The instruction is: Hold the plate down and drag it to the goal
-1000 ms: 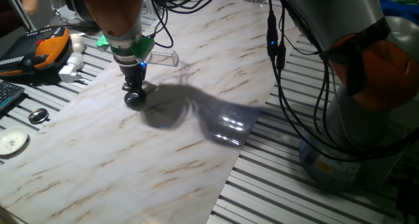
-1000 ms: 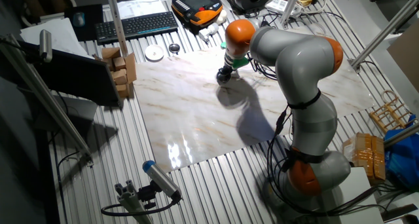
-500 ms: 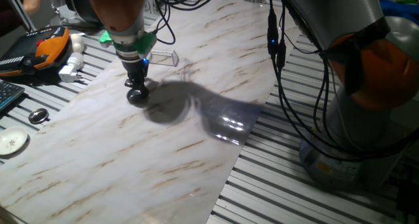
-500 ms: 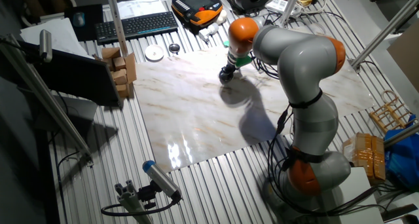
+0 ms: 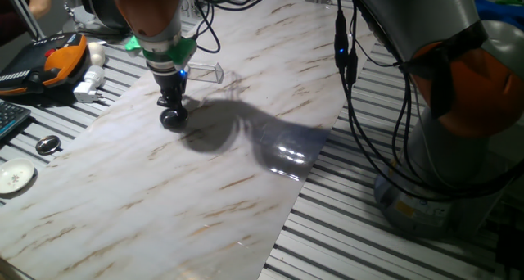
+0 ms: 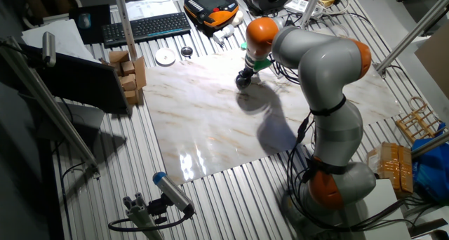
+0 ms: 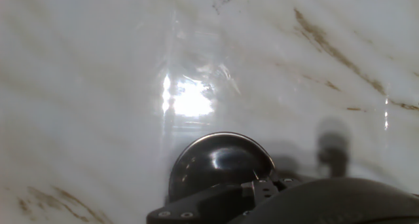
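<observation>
Drag step judged under way: plate (image 7: pixel 219 160) is pinned to the marble bench (image 5: pixel 205 190) under the pincer (image 5: pixel 173 116), jaws shut, just short of the goal (image 5: pixel 202 70); continued downward pressure and a short push are needed.

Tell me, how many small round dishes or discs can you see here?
3. The shiny plate sits under the hand on the marble board. A dark-centred metal disc and a flat white disc lie off the board's left edge. Others may be hidden.
</observation>
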`<action>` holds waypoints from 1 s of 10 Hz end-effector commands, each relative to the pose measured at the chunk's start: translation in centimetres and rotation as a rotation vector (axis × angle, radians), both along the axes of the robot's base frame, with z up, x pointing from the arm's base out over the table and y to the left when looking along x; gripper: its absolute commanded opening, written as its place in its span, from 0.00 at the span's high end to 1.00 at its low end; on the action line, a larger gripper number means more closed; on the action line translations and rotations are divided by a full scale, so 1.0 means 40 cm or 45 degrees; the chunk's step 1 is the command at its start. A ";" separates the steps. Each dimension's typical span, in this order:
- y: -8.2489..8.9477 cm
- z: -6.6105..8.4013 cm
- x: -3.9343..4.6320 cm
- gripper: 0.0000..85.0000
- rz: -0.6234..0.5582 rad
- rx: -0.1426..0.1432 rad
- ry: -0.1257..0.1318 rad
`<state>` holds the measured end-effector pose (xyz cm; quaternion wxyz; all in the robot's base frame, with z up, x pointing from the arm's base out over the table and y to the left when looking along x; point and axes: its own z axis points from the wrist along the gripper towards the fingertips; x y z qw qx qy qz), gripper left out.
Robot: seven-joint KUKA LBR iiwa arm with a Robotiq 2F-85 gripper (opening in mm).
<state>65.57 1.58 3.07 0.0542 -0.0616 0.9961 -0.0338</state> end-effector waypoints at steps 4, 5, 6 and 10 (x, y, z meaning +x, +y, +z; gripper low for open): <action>-0.003 -0.003 0.002 1.00 0.004 -0.004 -0.002; -0.007 -0.003 0.003 1.00 0.010 -0.005 -0.002; -0.010 -0.004 0.004 1.00 0.014 -0.005 -0.001; -0.022 -0.005 0.007 1.00 0.024 -0.012 -0.005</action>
